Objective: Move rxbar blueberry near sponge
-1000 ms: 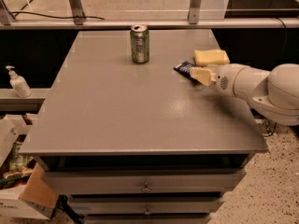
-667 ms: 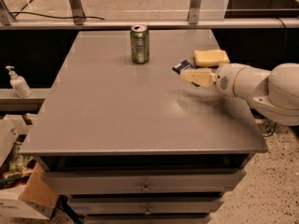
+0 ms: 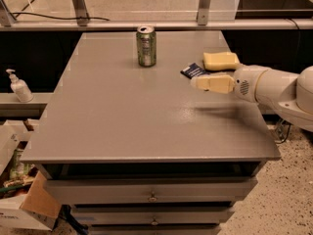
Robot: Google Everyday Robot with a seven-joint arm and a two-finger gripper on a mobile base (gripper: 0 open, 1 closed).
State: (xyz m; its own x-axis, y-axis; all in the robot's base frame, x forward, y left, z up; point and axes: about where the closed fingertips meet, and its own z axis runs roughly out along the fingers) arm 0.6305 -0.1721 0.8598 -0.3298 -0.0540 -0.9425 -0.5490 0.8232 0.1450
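Note:
The rxbar blueberry (image 3: pixel 192 71), a dark navy wrapper with white print, lies flat on the grey table (image 3: pixel 122 111) at the right, its right end just beside the sponge (image 3: pixel 221 60). The sponge is a pale yellow block at the table's right edge. My gripper (image 3: pixel 195 82), cream-coloured, reaches in from the right and hangs a little above the table, just in front of the bar. Its shadow falls on the table below it. The bar's near edge is partly hidden behind the gripper.
A green drink can (image 3: pixel 146 45) stands upright at the back middle of the table. Drawers (image 3: pixel 151 196) are below the table front. A soap dispenser (image 3: pixel 18 86) and cardboard boxes (image 3: pixel 24 204) are at the left. A metal frame (image 3: pixel 146 23) runs behind the table.
My gripper has risen and shifted slightly right, off the bar. More of the bar now shows beside the sponge. The can and sponge have not moved.

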